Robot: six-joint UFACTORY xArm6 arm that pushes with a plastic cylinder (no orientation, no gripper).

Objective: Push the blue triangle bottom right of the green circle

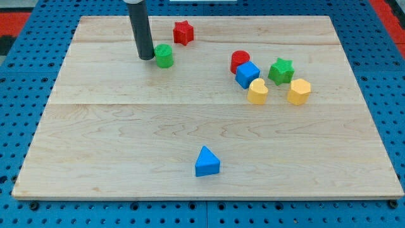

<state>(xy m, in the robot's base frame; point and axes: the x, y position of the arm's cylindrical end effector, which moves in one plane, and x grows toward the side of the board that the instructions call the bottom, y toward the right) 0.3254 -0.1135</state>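
Pale wooden board (126,126) on blue pegboard table (19,76). Dark rod descends from view's top; my tip (146,58) rests just left of green circle (164,56), near-touching. No jaws on this rig: bare rod, nothing held. Red star (183,32) upper right of circle. Blue triangle (206,162) near board's bottom edge, well apart from tip. Right cluster: red cylinder (239,61), blue cube (247,74), green star (281,70), yellow heart (257,91), yellow hexagon (299,91).

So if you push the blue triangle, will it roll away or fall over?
Probably neither. The blue triangle sits flat and low on the smooth wooden board, so it should slide. An off-centre push against a slanted side might spin it. My tip is far off, beside the green circle.
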